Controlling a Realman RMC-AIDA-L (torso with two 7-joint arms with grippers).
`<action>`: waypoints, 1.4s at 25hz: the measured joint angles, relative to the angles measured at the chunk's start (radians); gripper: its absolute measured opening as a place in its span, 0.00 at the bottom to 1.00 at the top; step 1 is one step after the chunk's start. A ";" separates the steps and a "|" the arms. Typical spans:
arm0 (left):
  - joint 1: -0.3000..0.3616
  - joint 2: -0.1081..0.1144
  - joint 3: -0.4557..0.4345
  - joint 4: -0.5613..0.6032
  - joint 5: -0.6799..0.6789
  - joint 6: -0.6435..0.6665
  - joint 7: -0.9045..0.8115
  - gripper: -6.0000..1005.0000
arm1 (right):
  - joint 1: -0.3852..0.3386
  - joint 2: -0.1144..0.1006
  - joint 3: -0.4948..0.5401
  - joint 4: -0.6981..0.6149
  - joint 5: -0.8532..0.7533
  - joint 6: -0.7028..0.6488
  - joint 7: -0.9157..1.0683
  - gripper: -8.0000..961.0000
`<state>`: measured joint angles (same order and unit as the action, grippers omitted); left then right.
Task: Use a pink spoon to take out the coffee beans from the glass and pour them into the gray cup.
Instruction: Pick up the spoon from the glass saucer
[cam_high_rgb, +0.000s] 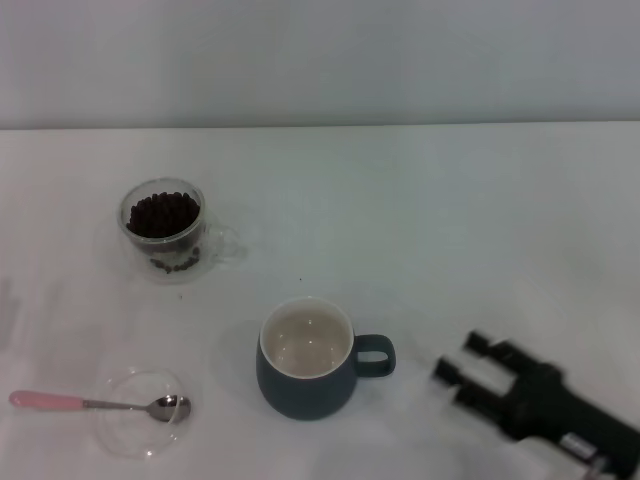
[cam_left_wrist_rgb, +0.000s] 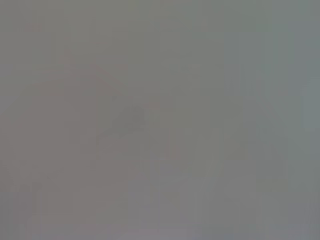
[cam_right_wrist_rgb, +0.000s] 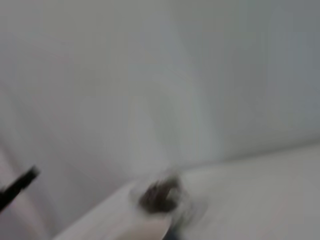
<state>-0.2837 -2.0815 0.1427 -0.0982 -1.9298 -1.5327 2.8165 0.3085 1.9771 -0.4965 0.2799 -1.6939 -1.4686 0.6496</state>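
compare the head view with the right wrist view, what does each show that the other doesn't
Head view only: the spoon with its bowl on a clear dish, the gray cup with no beans in it, and the right gripper low on the right, jaws open and holding nothing.
Right wrist view only: a thin dark tip at one edge, not identifiable.
Both: the white table and the glass of beans, smeared in the wrist view.

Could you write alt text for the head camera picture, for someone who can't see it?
A dark blue-gray ceramic mug stands empty on a white table, with the robot's black right gripper open beside its handle. Farther left, a clear glass cup holds dark coffee beans, and a pink-handled metal spoon rests across a flat glass dish.
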 joint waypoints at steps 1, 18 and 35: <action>0.008 0.000 0.000 0.000 -0.007 0.000 0.001 0.77 | -0.020 0.007 0.003 -0.038 0.013 -0.031 0.011 0.80; 0.142 0.009 0.011 0.016 0.071 -0.028 -0.324 0.77 | -0.036 0.036 0.386 -0.066 0.467 -0.131 -0.416 0.80; 0.232 0.044 0.011 0.280 0.556 0.039 -1.086 0.76 | 0.039 0.034 0.408 -0.075 0.458 -0.075 -0.418 0.80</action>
<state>-0.0513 -2.0378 0.1535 0.1820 -1.3736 -1.4936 1.7300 0.3475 2.0110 -0.0887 0.2050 -1.2354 -1.5432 0.2321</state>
